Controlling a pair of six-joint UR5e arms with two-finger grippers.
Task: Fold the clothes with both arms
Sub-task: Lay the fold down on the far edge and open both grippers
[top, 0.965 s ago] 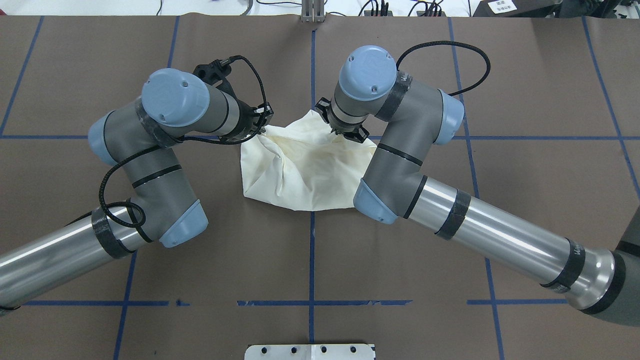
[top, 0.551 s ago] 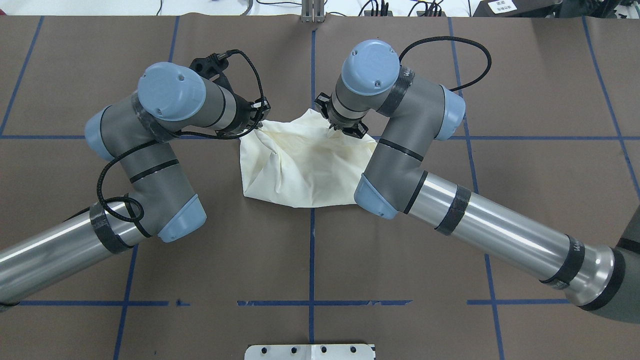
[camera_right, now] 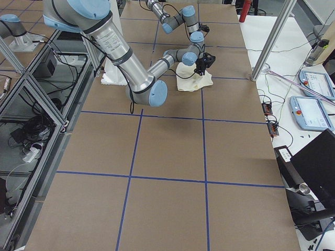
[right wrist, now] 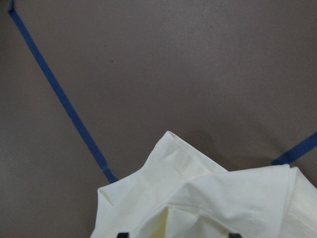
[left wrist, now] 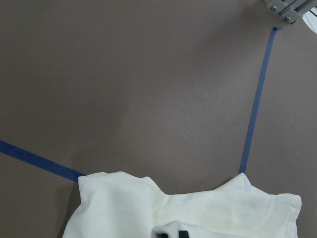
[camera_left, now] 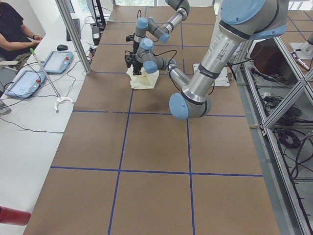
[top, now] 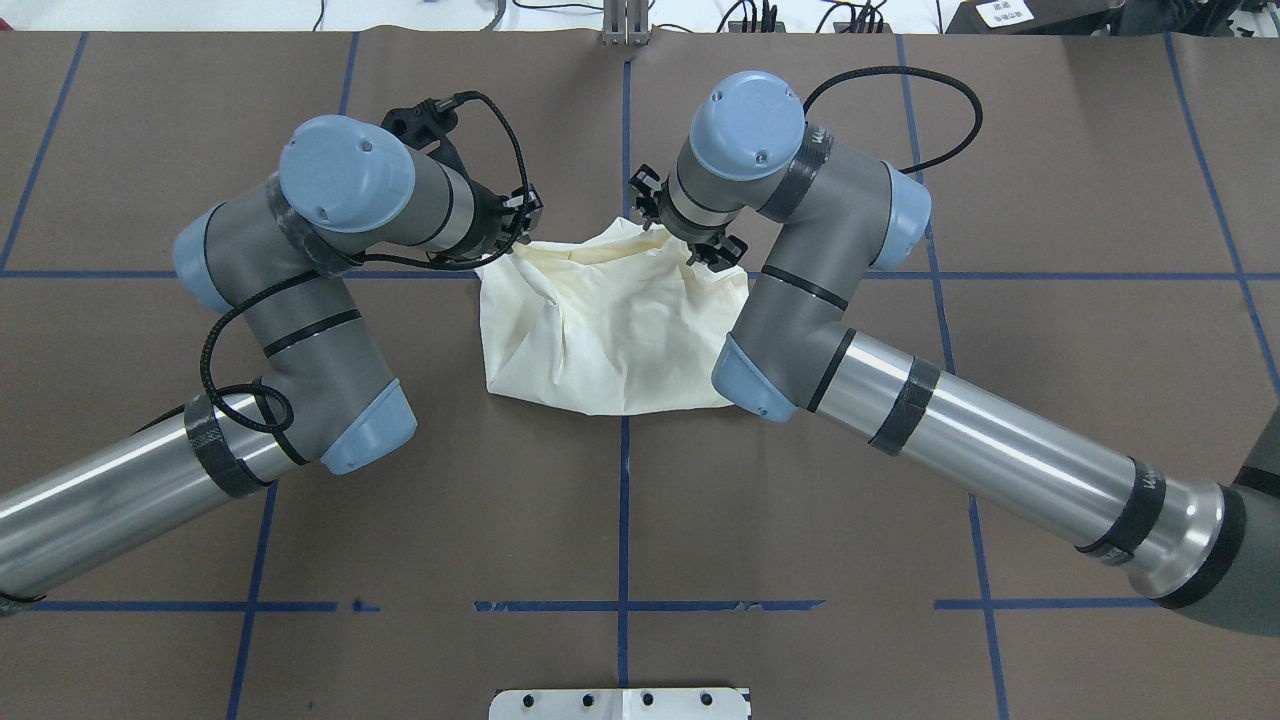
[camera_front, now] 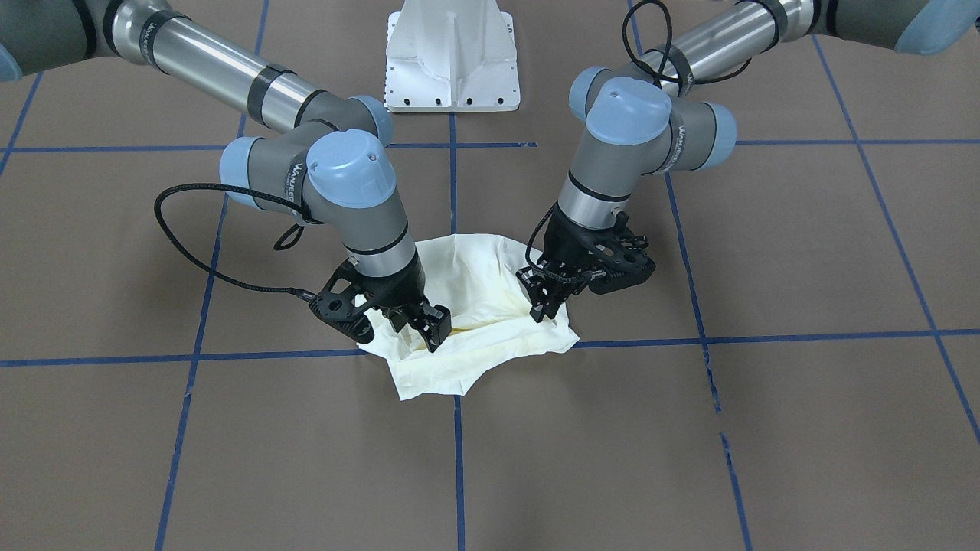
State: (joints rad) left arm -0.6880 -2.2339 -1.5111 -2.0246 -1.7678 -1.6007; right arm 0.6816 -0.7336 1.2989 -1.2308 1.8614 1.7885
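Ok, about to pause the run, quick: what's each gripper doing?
Left gripper: closed, pinching the shirt.
Right gripper: open, set astride a raised fold of the shirt.

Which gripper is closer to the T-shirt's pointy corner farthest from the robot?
Right. Right gripper sits just beside the T-shirt's corner; left gripper is farther across the cloth.

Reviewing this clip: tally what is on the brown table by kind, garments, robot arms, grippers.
Cream shirt: 1
Robot arms: 2, left arm and right arm
Grippers: 2, left gripper and right gripper
Total: 5
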